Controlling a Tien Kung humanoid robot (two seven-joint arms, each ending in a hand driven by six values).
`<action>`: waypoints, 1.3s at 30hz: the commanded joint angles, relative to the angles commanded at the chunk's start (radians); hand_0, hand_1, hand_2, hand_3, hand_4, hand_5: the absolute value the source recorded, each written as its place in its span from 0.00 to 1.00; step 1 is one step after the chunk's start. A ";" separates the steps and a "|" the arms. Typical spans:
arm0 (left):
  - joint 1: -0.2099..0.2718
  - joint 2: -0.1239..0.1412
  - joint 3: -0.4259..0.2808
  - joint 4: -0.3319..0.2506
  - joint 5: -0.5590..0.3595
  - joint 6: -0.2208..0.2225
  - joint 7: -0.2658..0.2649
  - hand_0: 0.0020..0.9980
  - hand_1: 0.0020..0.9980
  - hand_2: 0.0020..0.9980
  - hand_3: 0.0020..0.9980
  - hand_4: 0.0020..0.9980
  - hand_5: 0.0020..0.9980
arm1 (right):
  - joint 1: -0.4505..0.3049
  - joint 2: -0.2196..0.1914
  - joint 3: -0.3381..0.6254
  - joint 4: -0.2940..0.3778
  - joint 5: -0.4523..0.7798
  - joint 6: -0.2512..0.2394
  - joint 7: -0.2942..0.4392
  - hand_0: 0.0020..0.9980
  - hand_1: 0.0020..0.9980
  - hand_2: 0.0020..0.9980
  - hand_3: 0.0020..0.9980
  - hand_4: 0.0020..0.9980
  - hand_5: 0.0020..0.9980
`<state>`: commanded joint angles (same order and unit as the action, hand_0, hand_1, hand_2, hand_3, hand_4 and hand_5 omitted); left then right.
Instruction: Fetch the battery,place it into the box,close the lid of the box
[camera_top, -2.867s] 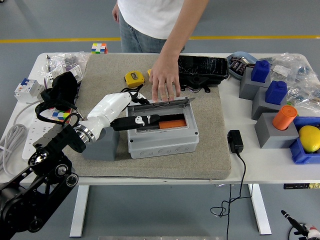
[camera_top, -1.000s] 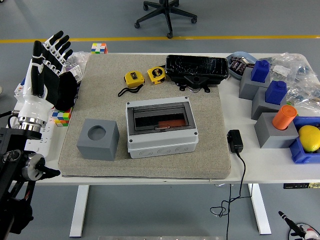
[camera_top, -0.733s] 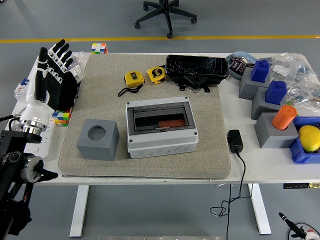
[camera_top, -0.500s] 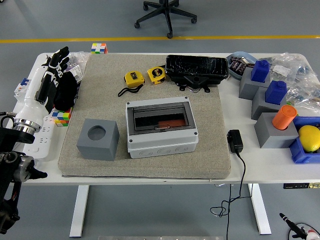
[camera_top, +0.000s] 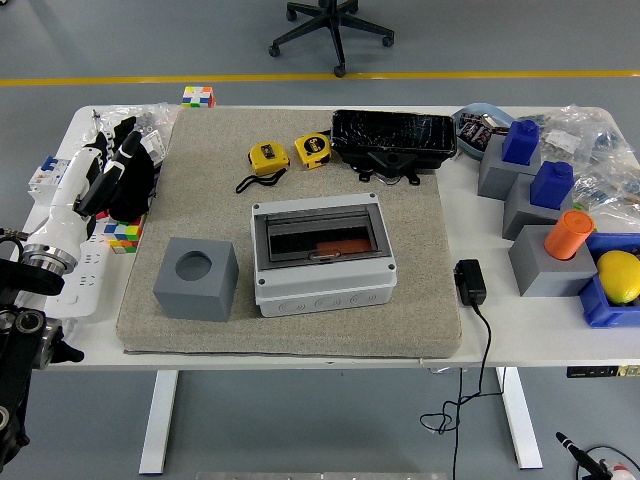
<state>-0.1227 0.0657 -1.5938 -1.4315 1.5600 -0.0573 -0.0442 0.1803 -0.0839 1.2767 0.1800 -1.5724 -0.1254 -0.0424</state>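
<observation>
The box (camera_top: 322, 257) sits in the middle of a grey mat (camera_top: 290, 215) on the white tabletop (camera_top: 480, 335), and everything else is placed around it. Its clear lid (camera_top: 318, 233) lies shut, and through it an orange battery (camera_top: 338, 247) shows inside the box. Just left of the box stands a grey cube (camera_top: 196, 278) with a round hole in its top. Behind the box lie two yellow tape measures (camera_top: 291, 153) and, beside them, a black case (camera_top: 394, 135). To the right of the box, off the mat, a black power adapter (camera_top: 470, 282) rests with its cable hanging over the near edge. Well left of the box, past the mat's edge, the left hand (camera_top: 102, 180) hangs above a white power strip (camera_top: 62, 265), fingers loosely extended and holding nothing.
</observation>
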 joint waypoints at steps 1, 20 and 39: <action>0.003 -0.003 0.002 0.009 -0.020 0.006 -0.012 0.90 0.93 0.90 0.87 1.00 0.99 | -0.003 0.001 0.001 0.000 -0.002 0.000 0.000 0.86 0.81 0.79 0.85 1.00 1.00; 0.012 -0.009 0.047 0.028 -0.079 0.032 -0.047 0.84 0.86 0.84 0.84 1.00 1.00 | -0.054 0.008 0.036 0.000 -0.046 0.005 0.009 0.87 0.82 0.80 0.86 1.00 1.00; 0.004 -0.016 0.080 0.029 -0.090 0.043 -0.052 0.83 0.85 0.83 0.83 1.00 1.00 | -0.060 0.004 -0.011 0.000 0.016 0.003 0.025 0.87 0.83 0.80 0.86 1.00 1.00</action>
<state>-0.1186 0.0500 -1.5142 -1.4021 1.4700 -0.0147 -0.0962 0.1202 -0.0794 1.2653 0.1800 -1.5564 -0.1228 -0.0177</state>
